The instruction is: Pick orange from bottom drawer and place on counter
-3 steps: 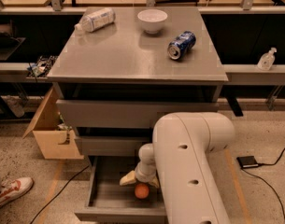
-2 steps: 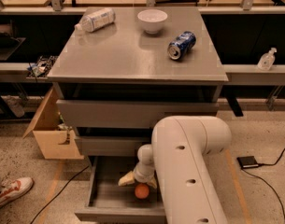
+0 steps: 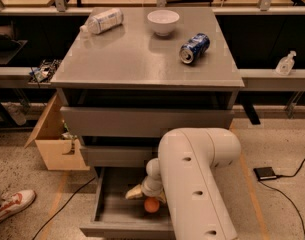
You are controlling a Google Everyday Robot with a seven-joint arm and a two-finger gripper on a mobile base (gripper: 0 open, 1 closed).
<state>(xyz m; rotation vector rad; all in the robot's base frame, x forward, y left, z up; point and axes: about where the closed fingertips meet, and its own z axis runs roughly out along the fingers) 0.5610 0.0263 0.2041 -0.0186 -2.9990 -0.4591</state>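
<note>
The orange (image 3: 151, 204) lies inside the open bottom drawer (image 3: 108, 204), near the middle of its grey floor. My gripper (image 3: 141, 194) is down in the drawer, right at the orange's upper left side, and my thick white arm (image 3: 197, 184) hides part of it. The counter (image 3: 142, 59) is the grey top of the drawer cabinet above.
On the counter stand a white bowl (image 3: 163, 21), a lying blue can (image 3: 194, 47) and a lying plastic bottle (image 3: 103, 21). An open cardboard box (image 3: 54, 146) sits left of the cabinet. A person's shoe (image 3: 12, 204) is at the far left. A small black box with a cable (image 3: 265, 173) lies on the floor to the right.
The arm's big white link has shifted slightly to the left. The gripper has moved slightly down, and the orange stays where it was in the drawer.
</note>
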